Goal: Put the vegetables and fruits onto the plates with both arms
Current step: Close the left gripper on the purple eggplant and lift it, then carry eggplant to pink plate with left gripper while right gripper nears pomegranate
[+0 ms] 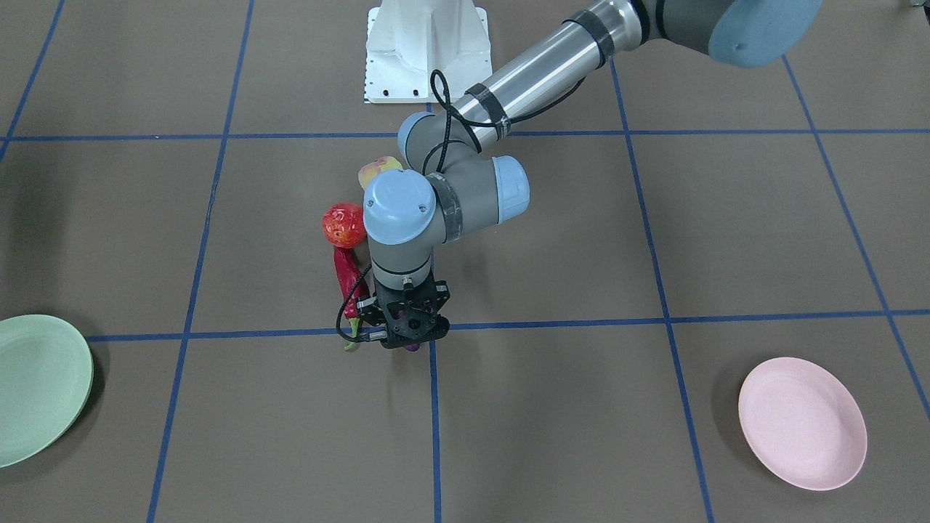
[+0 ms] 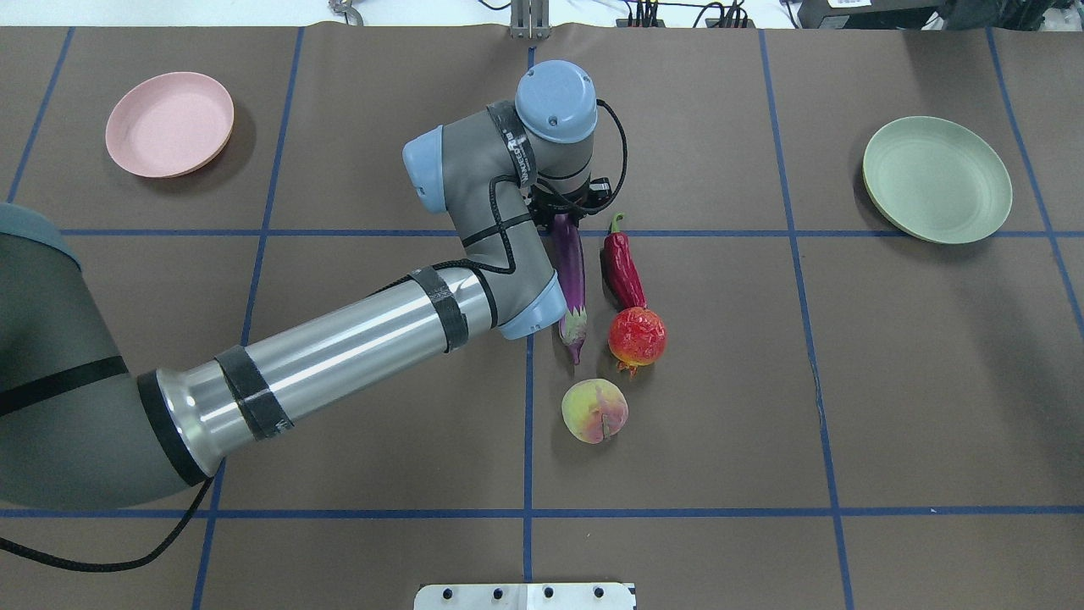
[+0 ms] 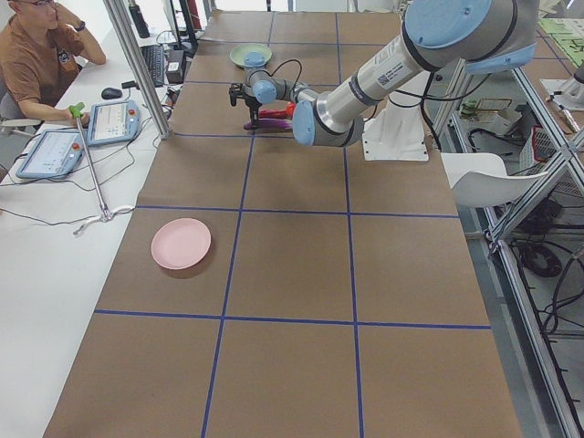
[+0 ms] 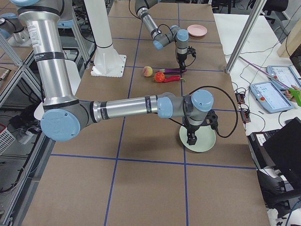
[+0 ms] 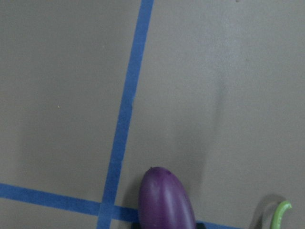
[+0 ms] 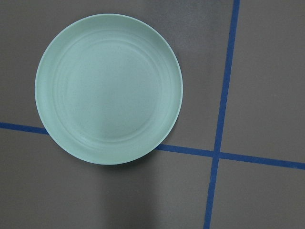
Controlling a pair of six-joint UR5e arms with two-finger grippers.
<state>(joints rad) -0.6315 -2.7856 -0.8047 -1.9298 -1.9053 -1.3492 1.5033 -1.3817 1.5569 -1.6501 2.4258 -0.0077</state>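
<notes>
Front view showed the black left gripper (image 1: 408, 335), mostly hidden overhead, over the long glossy purple eggplant (image 2: 569, 271); whether open or closed was unclear.

One eggplant (image 2: 569, 271), one chili (image 2: 622, 271), one pomegranate (image 2: 637, 336), one peach (image 2: 594, 410), two plates (green plate (image 2: 937, 180), pink plate (image 2: 169, 124)) and two arms (left arm (image 2: 339, 339), right arm (image 4: 127, 106)) are being shown.

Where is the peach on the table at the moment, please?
In the overhead view the peach lies just right of the central tape line. It is the item nearest the robot's base, close to the pomegranate and the stem end of the eggplant.
</notes>
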